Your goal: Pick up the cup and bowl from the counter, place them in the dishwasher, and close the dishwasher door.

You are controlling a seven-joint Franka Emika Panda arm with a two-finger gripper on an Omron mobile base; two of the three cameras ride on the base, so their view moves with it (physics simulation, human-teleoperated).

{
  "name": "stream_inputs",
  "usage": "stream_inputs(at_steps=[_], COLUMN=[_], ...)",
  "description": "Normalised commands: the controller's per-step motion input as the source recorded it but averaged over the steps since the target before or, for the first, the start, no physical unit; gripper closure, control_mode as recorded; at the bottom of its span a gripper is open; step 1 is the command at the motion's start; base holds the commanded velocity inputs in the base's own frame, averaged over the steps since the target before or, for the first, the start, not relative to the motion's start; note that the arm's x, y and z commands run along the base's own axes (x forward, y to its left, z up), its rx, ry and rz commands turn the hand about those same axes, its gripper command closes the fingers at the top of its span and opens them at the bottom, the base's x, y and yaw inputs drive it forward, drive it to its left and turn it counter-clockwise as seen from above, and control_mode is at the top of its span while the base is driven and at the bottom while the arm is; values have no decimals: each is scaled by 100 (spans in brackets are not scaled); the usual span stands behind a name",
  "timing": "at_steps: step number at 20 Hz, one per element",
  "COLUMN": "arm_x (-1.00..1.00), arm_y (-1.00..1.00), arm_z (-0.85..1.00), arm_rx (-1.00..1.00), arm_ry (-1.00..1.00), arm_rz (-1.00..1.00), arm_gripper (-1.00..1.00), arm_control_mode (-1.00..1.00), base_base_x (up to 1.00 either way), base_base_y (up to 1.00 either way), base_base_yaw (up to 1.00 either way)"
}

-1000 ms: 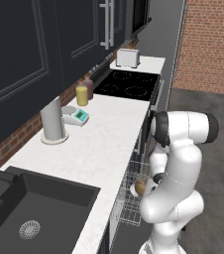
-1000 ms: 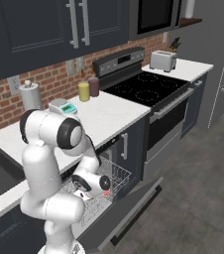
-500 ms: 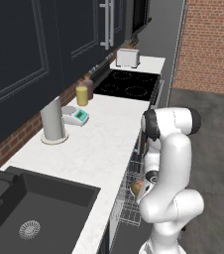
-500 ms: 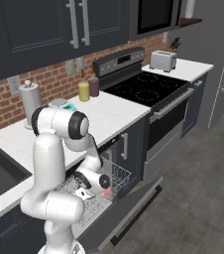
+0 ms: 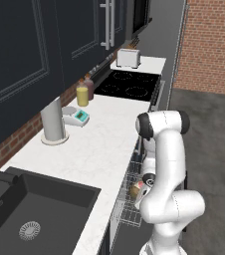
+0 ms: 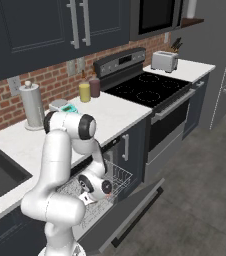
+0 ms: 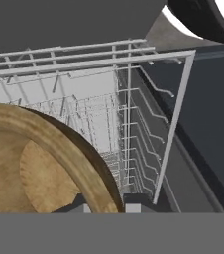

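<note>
One round wooden bowl (image 7: 39, 168), wire rack (image 7: 134, 124)

The counter (image 5: 102, 144) is long, white and faintly marbled, running along the brick wall. Set into its near end is a black sink (image 5: 32, 214); at its far end sits a black cooktop (image 5: 129, 84), and beyond that a toaster (image 5: 128, 58) on the far corner. Along the back edge stand a tall grey cylinder (image 5: 52, 121) on a round base, a small teal-topped scale (image 5: 77, 116) just beside it, and — nearer the cooktop — a yellow jar (image 5: 82, 94) touching a dark reddish jar (image 5: 89, 88).
</note>
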Motion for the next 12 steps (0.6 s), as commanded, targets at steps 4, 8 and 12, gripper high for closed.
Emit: stream_inputs(at_steps=[4, 8, 12], arm_x=[27, 38, 46], arm_y=[0, 0, 0], arm_z=[-37, -33, -35], arm_rx=[0, 0, 0], arm_ry=[0, 0, 1], arm_rz=[0, 0, 0], arm_gripper=[100, 100, 100], arm_control_mode=[-100, -100, -100], base_base_x=[0, 0, 0], base_base_y=[0, 0, 0], base_base_yaw=[0, 0, 0])
